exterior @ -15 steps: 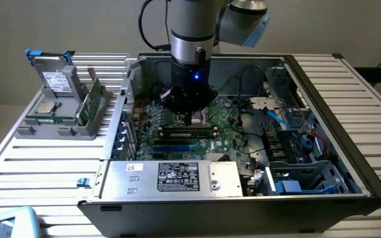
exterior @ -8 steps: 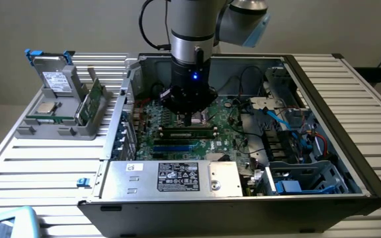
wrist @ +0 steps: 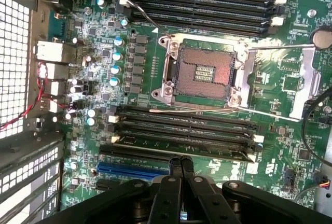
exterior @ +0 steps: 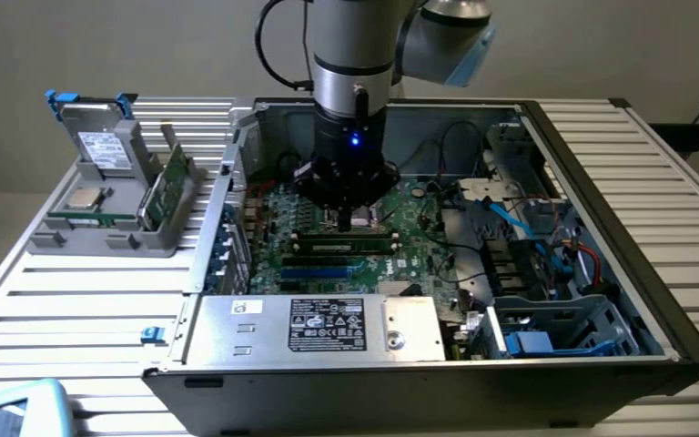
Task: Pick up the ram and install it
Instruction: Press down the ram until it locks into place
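The ram (exterior: pixel 345 242) is a long green stick lying along one of the black slots on the motherboard (exterior: pixel 417 214) inside the open computer case. In the wrist view the ram (wrist: pixel 207 150) sits in the slot row closest to my fingers, below the empty processor socket (wrist: pixel 203 72). My gripper (exterior: pixel 347 221) hangs straight down just above the stick's middle. Its two black fingers (wrist: pixel 174 172) are pressed together and hold nothing, so the gripper (wrist: pixel 180 163) is shut. Whether the fingertips touch the stick I cannot tell.
The case wall (exterior: pixel 592 155) rings the board, with a power supply box (exterior: pixel 313 326) at the near side and cables and drive bays (exterior: pixel 544 264) toward the exterior view's right. A grey holder (exterior: pixel 106 238) outside the case carries a drive (exterior: pixel 103 146), a chip and an upright green board (exterior: pixel 175 182).
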